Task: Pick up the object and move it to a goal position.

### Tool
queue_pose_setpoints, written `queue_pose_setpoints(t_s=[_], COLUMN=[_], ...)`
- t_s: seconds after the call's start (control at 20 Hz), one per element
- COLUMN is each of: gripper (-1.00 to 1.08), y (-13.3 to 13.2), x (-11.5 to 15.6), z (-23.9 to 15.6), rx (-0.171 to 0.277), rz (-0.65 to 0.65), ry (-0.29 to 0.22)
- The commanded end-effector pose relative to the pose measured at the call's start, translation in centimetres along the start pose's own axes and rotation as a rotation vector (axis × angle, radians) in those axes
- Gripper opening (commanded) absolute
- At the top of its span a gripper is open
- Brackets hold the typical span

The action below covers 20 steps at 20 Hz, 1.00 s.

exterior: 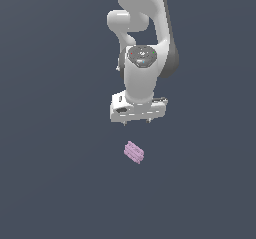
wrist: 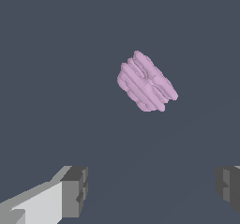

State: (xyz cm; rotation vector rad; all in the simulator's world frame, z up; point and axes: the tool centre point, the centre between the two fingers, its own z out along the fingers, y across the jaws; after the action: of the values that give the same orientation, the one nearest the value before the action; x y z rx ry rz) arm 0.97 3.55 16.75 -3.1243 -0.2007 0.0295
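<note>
Wrist view: gripper (wrist: 150, 190) fingers spread, empty; pink block (wrist: 146, 82) apart, seemingly on floor.

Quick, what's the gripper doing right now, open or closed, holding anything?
Gripper: open and holding nothing; the small pale pink-lilac ridged block lies apart from it on the dark grey floor.

My arm (exterior: 145, 43) is smooth glossy white, built of rounded, bulbous links with dark grey bands at the joints. On one link I see a dark round cap (exterior: 142, 56) with small red and blue marks. The gripper (exterior: 136, 122) has a boxy white body with a few dark openings. My wrist view shows grey, blocky, ridged fingertips (wrist: 75, 190) on white fingers.
</note>
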Motion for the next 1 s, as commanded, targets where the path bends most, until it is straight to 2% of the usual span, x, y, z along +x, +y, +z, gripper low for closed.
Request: queue_pose_setpoints(t_s=[0.0, 0.95], gripper=[1.0, 1.0], y=[0.1, 1.3], x=[0.5, 6.0], z=[0.3, 4.2], rx=[-0.002, -0.016], rz=[-0.045, -0.544], ry=[0.0, 0.008])
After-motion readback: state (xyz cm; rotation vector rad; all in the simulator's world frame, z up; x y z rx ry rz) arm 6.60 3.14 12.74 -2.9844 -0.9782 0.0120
